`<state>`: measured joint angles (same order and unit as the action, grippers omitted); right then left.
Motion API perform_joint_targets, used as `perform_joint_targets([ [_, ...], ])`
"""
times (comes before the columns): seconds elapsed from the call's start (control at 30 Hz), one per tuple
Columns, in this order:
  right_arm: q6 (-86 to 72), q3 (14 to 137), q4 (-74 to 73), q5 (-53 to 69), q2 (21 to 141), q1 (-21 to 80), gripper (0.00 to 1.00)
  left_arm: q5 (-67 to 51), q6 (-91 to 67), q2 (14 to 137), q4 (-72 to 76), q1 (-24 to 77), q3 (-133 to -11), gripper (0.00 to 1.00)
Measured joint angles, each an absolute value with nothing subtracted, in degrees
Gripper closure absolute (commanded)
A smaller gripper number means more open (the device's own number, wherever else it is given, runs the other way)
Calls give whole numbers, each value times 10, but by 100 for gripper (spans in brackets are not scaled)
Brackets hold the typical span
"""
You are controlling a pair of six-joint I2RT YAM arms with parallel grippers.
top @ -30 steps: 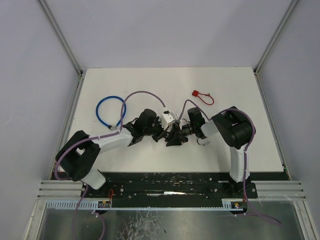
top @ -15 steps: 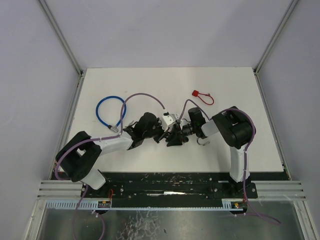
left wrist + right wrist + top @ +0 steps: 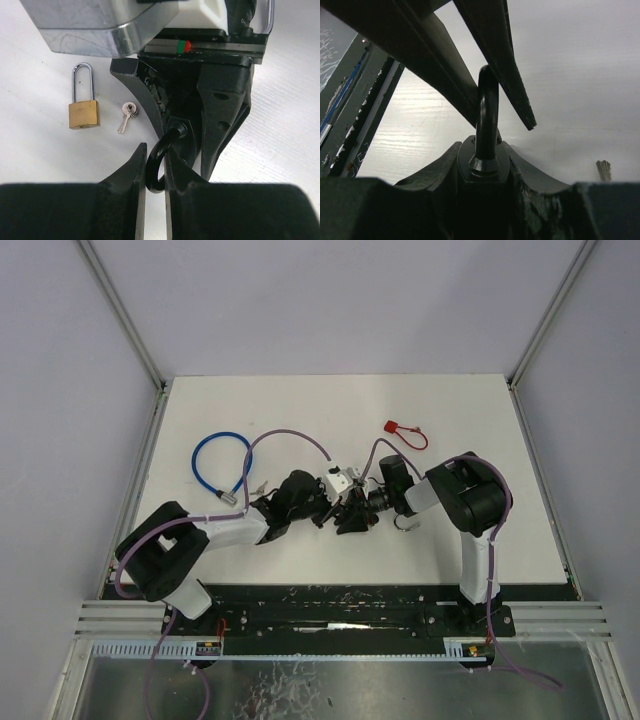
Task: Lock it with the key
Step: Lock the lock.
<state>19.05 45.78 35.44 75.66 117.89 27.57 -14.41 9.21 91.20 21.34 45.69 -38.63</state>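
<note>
Change: my left forearm has swung slightly toward 6 o'clock over the last second, and my left gripper (image 3: 155, 156) has slackened a touch. The spot where my two grippers meet has stayed at mid-table.
Left gripper: almost closed, one finger on each side of the black shackle (image 3: 156, 172). As far as I can see, both fingers touch it.
Right gripper (image 3: 483, 150): partly open, no wider than a second ago, and clamped on the body of the black padlock (image 3: 483, 172). The shackle points toward my left fingers.
Key (image 3: 127, 111): loose on the table (image 3: 450, 540), at 10 o'clock from my left fingertips in the left wrist view. Neither gripper touches it.
Brass padlock (image 3: 83, 106): flat on the table, just at 9 o'clock of the key but apart from it, with its bow toward 12 o'clock.
Meaning: I judge the loosening as a let-go or a re-grip on the shackle. The key step is not yet begun, and I cannot tell which lock the key fits.
Bystanders: the blue cable (image 3: 215, 462) is at 10 o'clock of the grippers and the red tag (image 3: 405, 432) at 1 o'clock. Both are well apart.
</note>
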Motion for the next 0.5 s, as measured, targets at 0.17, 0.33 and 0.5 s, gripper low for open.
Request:
perform_joint_targets([
  [0.17, 182, 457, 355, 759, 1180, 275, 100, -135, 87, 915, 234, 463, -379, 99],
  [0.33, 169, 457, 362, 762, 1183, 274, 100, -108, 86, 916, 250, 474, -371, 99],
  [0.5, 151, 457, 372, 763, 1186, 274, 100, -72, 83, 918, 265, 488, -364, 99],
])
